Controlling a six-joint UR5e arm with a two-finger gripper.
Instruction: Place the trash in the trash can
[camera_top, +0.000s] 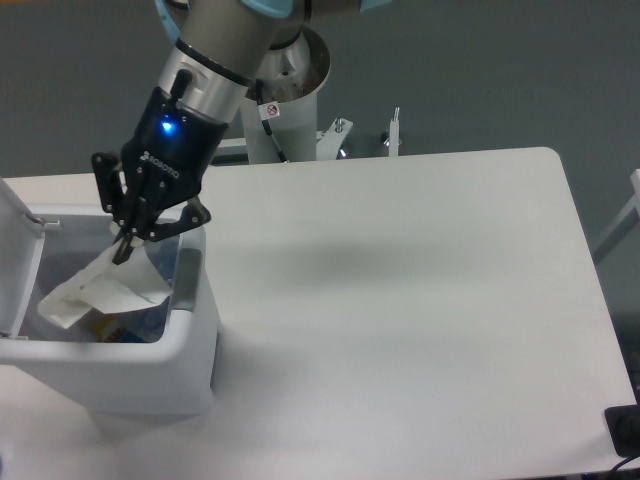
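With the lid up on the far left, going left to right:

lid: white hinged plastic lid (18, 255), standing open at the left edge of the bin.
bin: large white rectangular plastic trash can (150, 375) w/ rounded corners, sits on the left part of the table, top open.
wrapper: crumpled whitish opaque wrapper (92, 295), hanging over the bin's opening, above rim level; top corner pinched, rest droops down and to the left.
bottle: clear crushed plastic water bottle (150, 318), only a bluish bit shows, already down in the bin, mostly hidden behind the wrapper. Something yellow next to it, can't tell what.
panel: grey recessed panel (186, 278) on the bin's right wall, just beside the gripper.
gripper: black two-finger gripper (124, 248), fingers clenched on the wrapper's top corner, right over the bin's opening, approx above its right half. Blue light on the wrist.
arm: silver and light-blue UR5e arm (215, 60), coming down from top centre, slanting left.
table: white table (420, 300) w/ rounded corner, fills the right side.
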